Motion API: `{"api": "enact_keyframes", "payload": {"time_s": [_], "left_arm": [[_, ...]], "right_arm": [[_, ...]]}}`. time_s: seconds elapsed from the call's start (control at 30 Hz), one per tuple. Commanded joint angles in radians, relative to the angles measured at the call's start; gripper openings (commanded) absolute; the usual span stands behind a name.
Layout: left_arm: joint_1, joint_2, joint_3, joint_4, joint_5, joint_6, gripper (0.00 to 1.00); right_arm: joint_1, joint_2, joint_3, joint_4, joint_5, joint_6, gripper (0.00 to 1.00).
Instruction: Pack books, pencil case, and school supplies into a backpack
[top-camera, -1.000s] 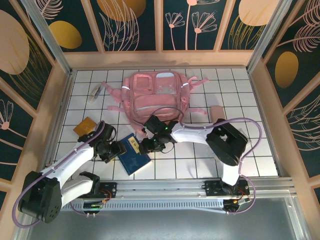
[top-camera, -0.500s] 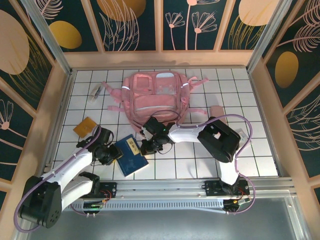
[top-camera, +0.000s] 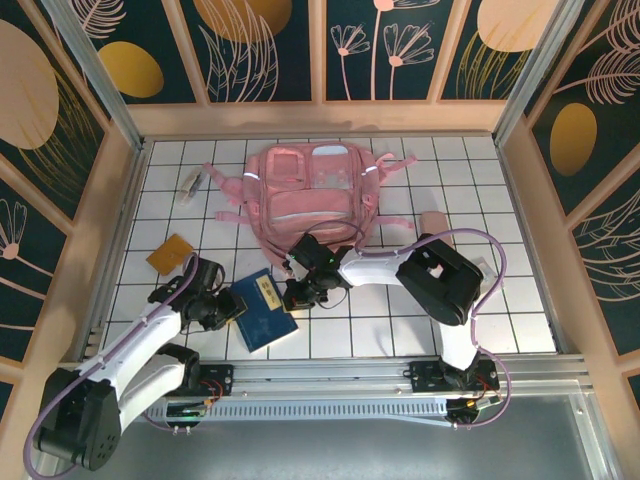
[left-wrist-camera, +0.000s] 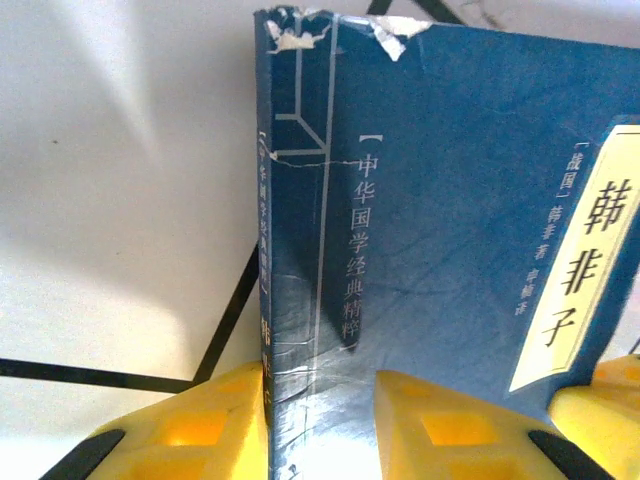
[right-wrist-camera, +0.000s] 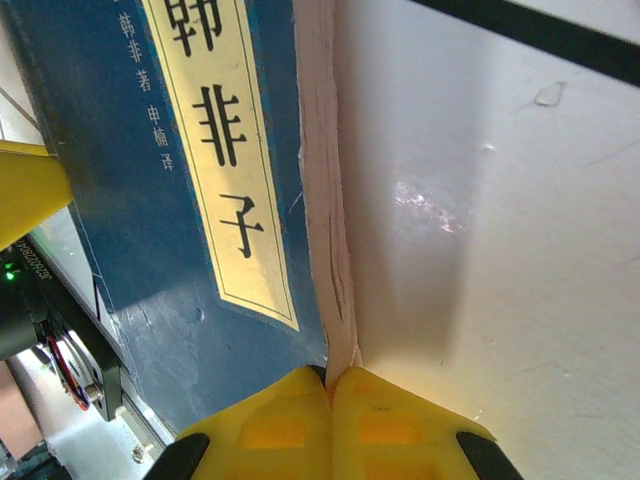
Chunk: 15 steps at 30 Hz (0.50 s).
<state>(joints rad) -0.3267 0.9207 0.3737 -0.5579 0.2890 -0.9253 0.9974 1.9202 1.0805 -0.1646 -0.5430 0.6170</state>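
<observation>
- Dark-blue book (top-camera: 265, 315) lies flat on the white tiled table (top-camera: 360, 330), low and left of centre in the top view. Its long axis runs from upper left to lower right.
- It sits between the two arms, with the left gripper (top-camera: 228, 308) at its spine side and the right gripper (top-camera: 298, 292) at its page edge, upper right.
- Left wrist view: the yellow fingers (left-wrist-camera: 200, 425) stand part open with the spine edge between them, not pinching it yet.
- Right wrist view: the fingers (right-wrist-camera: 290, 410) are pressed together and the page edge meets their seam. I cannot tell whether any page is caught.
- Pink backpack (top-camera: 310, 185) lies above the book in the frame, just beyond the right gripper, so that arm is nearer. The carry would go upward and slightly right.
</observation>
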Motion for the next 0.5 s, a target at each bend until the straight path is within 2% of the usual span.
{"api": "enact_keyframes", "payload": {"time_s": [0.0,0.2,0.37,0.47], "left_arm": [[-0.024,-0.041,0.032,0.247,0.366,-0.044,0.3],[-0.023,-0.045,0.034,0.263,0.397,-0.045,0.28],[-0.023,-0.052,0.032,0.329,0.466,-0.042,0.26],[-0.023,-0.06,0.021,0.393,0.526,-0.051,0.2]], "right_arm": [[0.034,0.038,-0.02,0.073,-0.029,0.041,0.0],[0.033,0.042,-0.024,0.1,-0.041,0.055,0.0],[0.029,0.051,-0.031,0.12,-0.056,0.061,0.0],[0.025,0.055,-0.039,0.141,-0.074,0.069,0.0]]}}
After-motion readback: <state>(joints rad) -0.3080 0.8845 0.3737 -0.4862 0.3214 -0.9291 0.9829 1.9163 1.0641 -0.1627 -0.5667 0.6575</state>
